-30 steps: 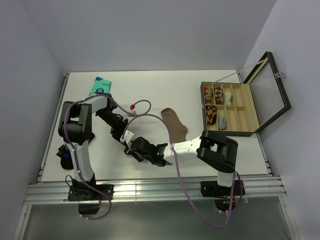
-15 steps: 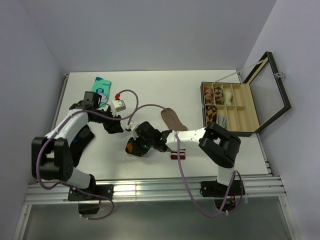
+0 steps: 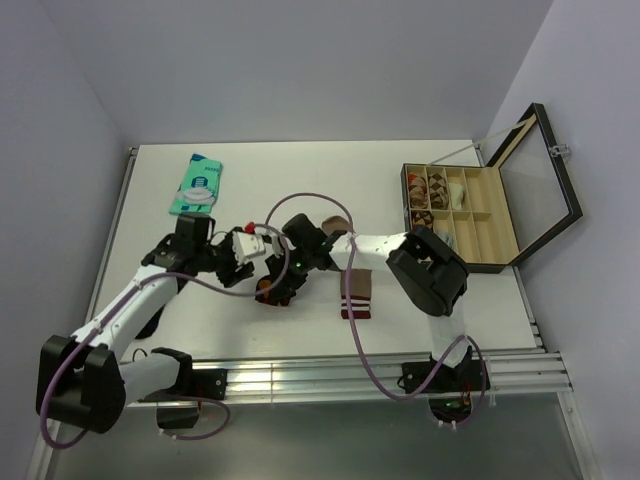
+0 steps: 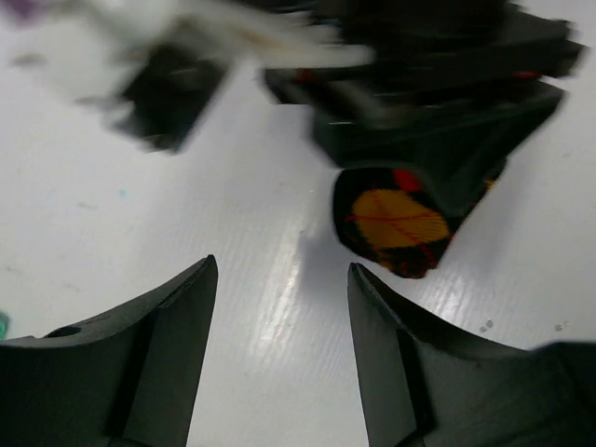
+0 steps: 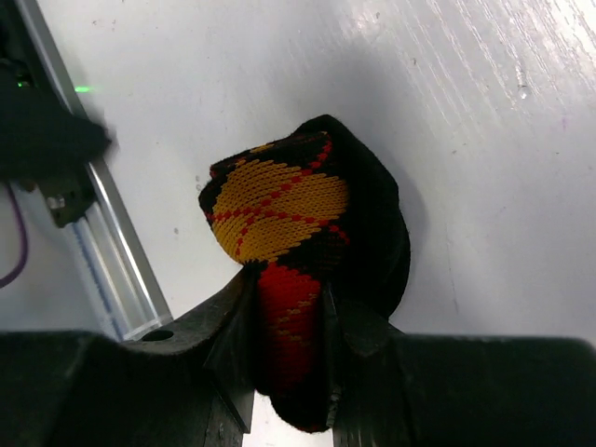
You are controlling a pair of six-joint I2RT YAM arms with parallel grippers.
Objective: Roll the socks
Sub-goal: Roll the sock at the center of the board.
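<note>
The right fingers [image 5: 233,354] pinch the argyle sock [image 5: 284,223]. Its red-and-black part is clamped in the gap, and a folded end with orange diamonds bulges out beyond the tips. Whether the sock rests on the white counter [image 5: 484,112] or hangs just above it, I cannot tell.

The left fingers [image 4: 163,326] are partly open with nothing between them, low over the counter and pointing at that sock from close by. In the left wrist view the sock's orange end pokes out from under the dark right fingers.

From above, both sets of fingers meet near the middle of the counter, with the sock a dark lump beneath them. The tan sock [image 3: 356,295] lies just to the right. Its maroon, white-striped cuff points toward the near edge and its foot runs away under the right arm.

At the far left a teal packet [image 3: 197,183] lies flat. At the right stands a box [image 3: 480,266] with its lid open and rolled socks in some of its compartments.
</note>
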